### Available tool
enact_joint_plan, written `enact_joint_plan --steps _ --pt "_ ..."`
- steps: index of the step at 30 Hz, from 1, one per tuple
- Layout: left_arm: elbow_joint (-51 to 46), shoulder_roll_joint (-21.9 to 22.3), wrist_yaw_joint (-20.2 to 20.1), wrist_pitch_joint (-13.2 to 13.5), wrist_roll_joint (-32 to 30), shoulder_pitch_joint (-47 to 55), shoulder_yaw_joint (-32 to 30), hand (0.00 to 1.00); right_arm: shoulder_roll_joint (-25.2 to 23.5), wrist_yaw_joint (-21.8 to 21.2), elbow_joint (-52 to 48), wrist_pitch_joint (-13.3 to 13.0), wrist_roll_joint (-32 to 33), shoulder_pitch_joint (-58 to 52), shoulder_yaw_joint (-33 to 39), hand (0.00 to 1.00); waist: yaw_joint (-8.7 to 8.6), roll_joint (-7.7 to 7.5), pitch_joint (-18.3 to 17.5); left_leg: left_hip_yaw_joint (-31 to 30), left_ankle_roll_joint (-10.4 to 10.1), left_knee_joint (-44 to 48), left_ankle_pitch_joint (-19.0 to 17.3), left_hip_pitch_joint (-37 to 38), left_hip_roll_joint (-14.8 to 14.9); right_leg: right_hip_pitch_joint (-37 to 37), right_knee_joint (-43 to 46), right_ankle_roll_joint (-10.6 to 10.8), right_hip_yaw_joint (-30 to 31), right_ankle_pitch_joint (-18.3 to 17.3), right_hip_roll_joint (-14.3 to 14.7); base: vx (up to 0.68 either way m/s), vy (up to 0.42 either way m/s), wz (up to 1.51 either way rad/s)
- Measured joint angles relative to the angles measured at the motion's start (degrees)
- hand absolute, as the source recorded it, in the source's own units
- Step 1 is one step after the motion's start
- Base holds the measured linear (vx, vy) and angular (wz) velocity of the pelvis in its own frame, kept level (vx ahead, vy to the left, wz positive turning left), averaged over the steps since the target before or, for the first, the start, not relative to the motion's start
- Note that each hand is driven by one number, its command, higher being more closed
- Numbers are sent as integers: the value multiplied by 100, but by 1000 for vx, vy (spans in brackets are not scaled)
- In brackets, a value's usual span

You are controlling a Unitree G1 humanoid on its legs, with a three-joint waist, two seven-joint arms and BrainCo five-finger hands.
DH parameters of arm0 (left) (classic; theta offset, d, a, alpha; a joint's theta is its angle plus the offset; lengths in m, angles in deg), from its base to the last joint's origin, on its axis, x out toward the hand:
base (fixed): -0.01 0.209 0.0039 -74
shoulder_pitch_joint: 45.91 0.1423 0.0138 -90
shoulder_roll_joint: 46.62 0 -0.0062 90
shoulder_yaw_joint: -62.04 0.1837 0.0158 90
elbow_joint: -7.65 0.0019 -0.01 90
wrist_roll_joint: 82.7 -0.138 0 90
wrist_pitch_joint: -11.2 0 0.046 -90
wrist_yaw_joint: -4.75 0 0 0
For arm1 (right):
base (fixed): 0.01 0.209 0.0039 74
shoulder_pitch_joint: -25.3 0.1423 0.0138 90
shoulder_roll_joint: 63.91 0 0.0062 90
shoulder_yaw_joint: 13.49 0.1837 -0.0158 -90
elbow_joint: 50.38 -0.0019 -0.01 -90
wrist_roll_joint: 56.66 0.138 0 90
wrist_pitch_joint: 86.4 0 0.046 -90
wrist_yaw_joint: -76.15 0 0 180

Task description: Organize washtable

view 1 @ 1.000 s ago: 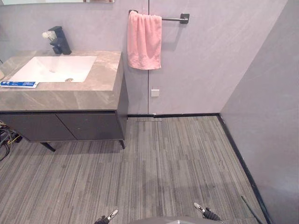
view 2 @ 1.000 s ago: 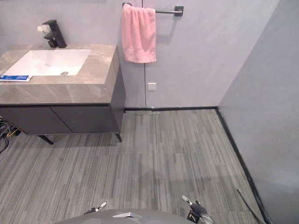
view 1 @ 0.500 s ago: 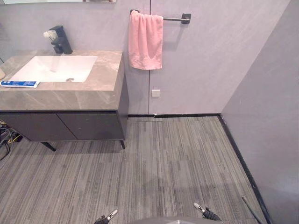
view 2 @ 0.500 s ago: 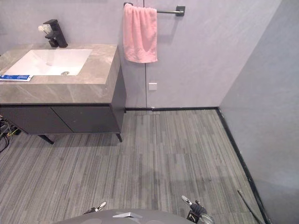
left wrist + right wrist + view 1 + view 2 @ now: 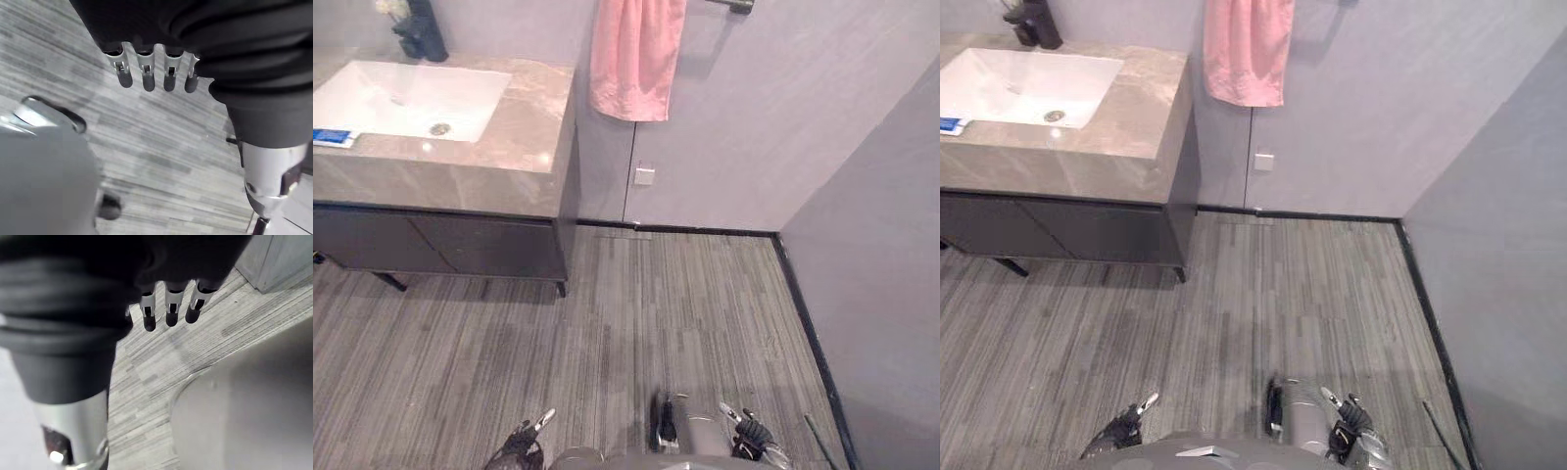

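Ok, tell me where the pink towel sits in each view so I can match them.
Left eye view: pink towel at top centre, hanging on the wall right of the counter.
Right eye view: same towel at top centre, slightly further left.
Left wrist view: floor beyond the left hand.
Right wrist view: floor beyond the right hand.
Shared landmark: white wall plate directly below the towel.

Surface (image 5: 524, 137): grey marbled top, upper left of frame, on a dark cabinet (image 5: 460, 245). White rectangular basin (image 5: 401, 98) is sunk into it, with the drain (image 5: 438, 128) at the basin's near side. Black faucet (image 5: 416, 34) stands at the back edge, top left. Blue tube (image 5: 331, 137) lies flat on the near rim beside the basin, cut off by the left edge. Floor (image 5: 685, 304): grey striped, across the lower frame.
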Motion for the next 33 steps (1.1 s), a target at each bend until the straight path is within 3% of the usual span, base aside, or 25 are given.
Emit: enact_joint_plan --steps 1,2,3,4,5,6,7,8,9,10,11,13,15,17,18,19,20,21,22,23,24,27,30,32,33 --pt "-3 72 -4 7 -7 -56 -6 0 -9 0 15 2 22 9 103 0 -63 15 -4 -86 -23 -123 -25 128 25 16 -244 -15 17 123 -14 506 -335 71" --pt "-3 257 -9 11 -45 -76 -43 0 19 -3 15 10 141 21 232 0 -193 190 -43 -193 -101 -351 -94 458 282 52 -121 -140 -64 538 51 657 -423 75" --pt "17 378 -17 12 -110 28 -167 0 14 2 33 11 186 -37 275 0 -262 348 -217 -296 -261 -270 -36 640 485 140 86 -476 -184 920 225 730 -491 52" --pt "-27 525 -15 1 -135 -29 -225 0 84 -6 46 39 152 71 304 0 -187 465 -210 -330 -470 178 84 531 615 145 413 -645 -304 758 310 604 -389 24" --pt "-89 567 -16 -7 -159 -75 -226 0 99 -5 43 47 151 110 345 0 -176 486 -184 -324 -590 559 320 385 558 119 676 -770 -329 664 282 427 -418 15" --pt "-130 706 -20 -10 -215 -203 -245 0 138 -14 -1 44 152 141 365 0 -241 599 -139 -288 -614 1970 1222 -36 406 23 1321 -770 -443 354 406 311 -346 18" --pt "-128 735 -18 -12 -214 -108 -248 0 114 -5 -21 44 141 136 339 0 -220 657 -186 -262 -661 2663 1636 -285 406 372 733 -752 -464 430 511 324 -435 -3" --pt "-245 779 -31 22 -214 -49 -255 0 194 1 -22 45 136 109 227 0 -119 709 -171 9 -686 4066 1957 -807 488 947 280 -1078 -512 -5 693 231 -283 -57" --pt "-406 742 -58 15 -217 -71 -253 0 217 11 13 47 153 257 158 0 5 855 -116 175 -653 5023 1752 -1303 606 1289 258 -1281 -314 -147 905 192 -261 -66" --pt "-405 697 -58 11 -218 -94 -255 0 180 11 31 52 153 381 78 0 37 793 -36 267 -641 5289 1611 -1544 601 1497 199 -1310 -254 -181 912 55 -173 -67" --pt "-450 640 -62 12 -214 -98 -254 0 88 12 28 53 152 516 -72 0 90 636 70 384 -606 5444 1428 -1882 565 1829 67 -1321 -114 -186 900 -71 -162 -40" --pt "-478 502 -47 42 -205 -69 -265 0 -11 14 25 53 153 688 -322 0 255 497 139 501 -694 4847 1084 -2580 499 2679 -365 -1243 133 -225 868 -136 -143 -50" --pt "-510 535 -36 71 -67 13 -384 0 -11 16 -36 47 154 839 -536 0 383 487 146 639 -653 3621 982 -3010 483 3180 -673 -891 344 -434 799 -153 -6 -62" --pt "-487 628 -17 102 -52 34 -452 0 -31 29 -142 49 155 947 -515 0 401 635 86 727 -649 1586 1232 -3011 440 3588 -954 -760 521 -520 784 203 43 -62" --pt "-440 652 -14 104 -33 91 -449 0 -2 30 -257 29 155 899 -502 0 411 715 31 706 -455 589 1727 -2916 383 3775 -935 -643 690 -636 790 450 74 -57" --pt "-419 656 -12 113 -17 135 -451 0 -14 23 -254 26 155 889 -503 0 436 726 11 725 -326 501 1985 -2900 362 3891 -879 -609 798 -731 789 573 96 -99" --pt "-412 632 -11 115 28 180 -495 0 -139 45 -240 30 153 837 -509 0 548 653 -105 836 -315 699 2444 -2805 315 4040 -653 -520 1050 -924 742 609 52 -70" --pt "-392 508 -6 108 3 178 -468 0 -234 78 -235 37 152 725 -502 0 468 322 -302 987 -157 574 2342 -2662 117 3882 -193 -484 1109 -918 487 641 5 -48" --pt "-385 478 -7 106 -3 176 -428 0 -250 80 -232 34 152 677 -462 0 430 193 -373 1009 -118 458 2316 -2552 32 3708 193 -449 1120 -849 434 618 -23 10" --pt "-383 391 -15 106 -55 164 -337 0 -315 71 -190 38 152 585 -326 0 385 69 -407 999 -43 215 2254 -2279 -55 3351 1060 -381 1099 -499 400 516 8 11" --pt "-295 372 -9 46 -79 96 -247 0 -340 60 -194 44 151 521 -183 0 374 82 -393 934 9 17 2186 -1910 -83 3039 1952 -225 1045 -303 367 476 20 7" --pt "-151 373 0 4 -86 70 -64 0 -359 -21 -185 51 145 215 -34 0 367 211 -347 844 95 -426 2132 -871 -85 2680 3055 -230 852 -306 112 294 58 6" --pt "-163 388 -3 19 -86 66 13 0 -366 -20 -124 59 139 93 31 0 237 283 -445 789 92 -924 2119 -374 49 2182 2394 -311 616 -413 -287 87 50 16" --pt "-155 360 -1 19 -85 70 13 0 -364 -32 -72 57 137 183 66 0 179 301 -438 776 -2 -971 2062 -347 182 2023 1467 -256 618 -427 -313 33 -77 4" --pt "-147 277 -1 20 -82 106 56 0 -369 -58 107 55 138 239 92 0 139 185 -451 718 -217 -941 1921 -350 170 2044 226 -155 679 89 -363 -110 -81 4"
